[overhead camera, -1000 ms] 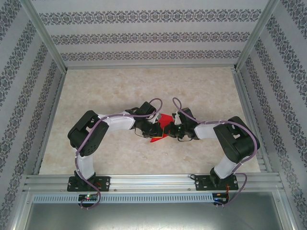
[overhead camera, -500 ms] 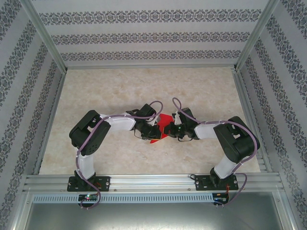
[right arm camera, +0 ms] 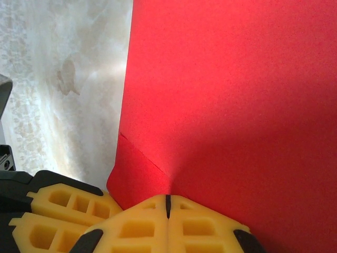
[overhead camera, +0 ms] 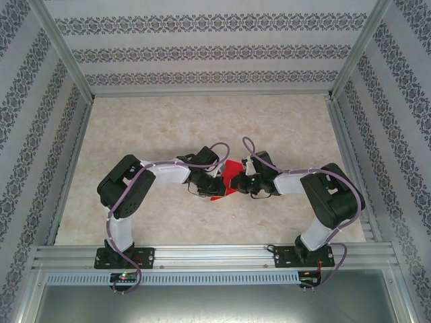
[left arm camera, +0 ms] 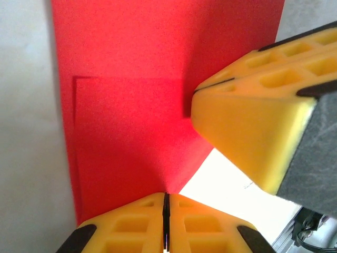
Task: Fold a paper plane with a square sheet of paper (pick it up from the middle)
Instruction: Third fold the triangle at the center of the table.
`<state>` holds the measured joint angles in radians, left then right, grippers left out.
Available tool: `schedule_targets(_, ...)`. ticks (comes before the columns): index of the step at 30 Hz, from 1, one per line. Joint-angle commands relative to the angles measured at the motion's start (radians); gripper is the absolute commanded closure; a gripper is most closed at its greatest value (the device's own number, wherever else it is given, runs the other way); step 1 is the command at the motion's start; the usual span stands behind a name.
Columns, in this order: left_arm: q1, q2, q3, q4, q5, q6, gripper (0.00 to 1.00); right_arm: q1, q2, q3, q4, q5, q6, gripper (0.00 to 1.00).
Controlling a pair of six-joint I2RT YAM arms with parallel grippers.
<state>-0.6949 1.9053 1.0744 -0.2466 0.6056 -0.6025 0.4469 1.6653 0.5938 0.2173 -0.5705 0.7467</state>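
The red sheet of paper (overhead camera: 231, 168) hangs just above the table's middle, pinched between both grippers. My left gripper (overhead camera: 219, 183) is shut on its edge; in the left wrist view the jaws (left arm camera: 166, 199) meet on the paper (left arm camera: 131, 110), which shows a folded layer. My right gripper (overhead camera: 239, 183) is shut on the opposite edge; in the right wrist view its jaws (right arm camera: 168, 199) pinch the paper (right arm camera: 237, 105) beside a diagonal folded flap (right arm camera: 139, 174). The two grippers almost touch. Much of the paper lies under them, so I cannot tell whether it has the paper plane's shape.
The marble-patterned table (overhead camera: 168, 128) spreads around the grippers inside patterned walls with aluminium posts (overhead camera: 64, 54). A metal rail (overhead camera: 215, 256) runs along the near edge, where both arm bases sit. The right gripper's yellow fingers (left arm camera: 253, 121) crowd the left wrist view.
The left gripper has edged slightly toward the near rail, and less red paper shows between and below them. Both grips hold.
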Motion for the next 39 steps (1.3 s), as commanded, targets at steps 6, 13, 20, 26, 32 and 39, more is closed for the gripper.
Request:
schedule_targets(6, -0.015, -0.064, -0.085, -0.136, -0.053, 0.051, 0.88, -0.023, 0.054, -0.037, -0.169, 0.072, -0.057, 0.99)
schedule_targets(13, -0.015, -0.101, -0.133, -0.158, -0.068, 0.066, 0.88, -0.028, 0.054, -0.035, -0.179, 0.074, -0.067, 0.98)
schedule_targets(20, -0.021, -0.143, -0.186, -0.176, -0.08, 0.077, 0.89, -0.03, 0.051, -0.034, -0.187, 0.073, -0.072, 0.99)
schedule_targets(26, -0.023, -0.147, -0.199, -0.207, -0.091, 0.098, 0.89, -0.031, 0.047, -0.032, -0.193, 0.065, -0.076, 0.99)
schedule_targets(32, -0.018, -0.193, -0.145, -0.246, -0.091, 0.109, 0.88, -0.028, 0.042, -0.017, -0.205, 0.038, -0.094, 0.99)
schedule_targets(39, 0.001, -0.216, -0.042, -0.257, -0.077, 0.107, 0.87, -0.022, 0.011, 0.007, -0.228, 0.002, -0.11, 0.99)
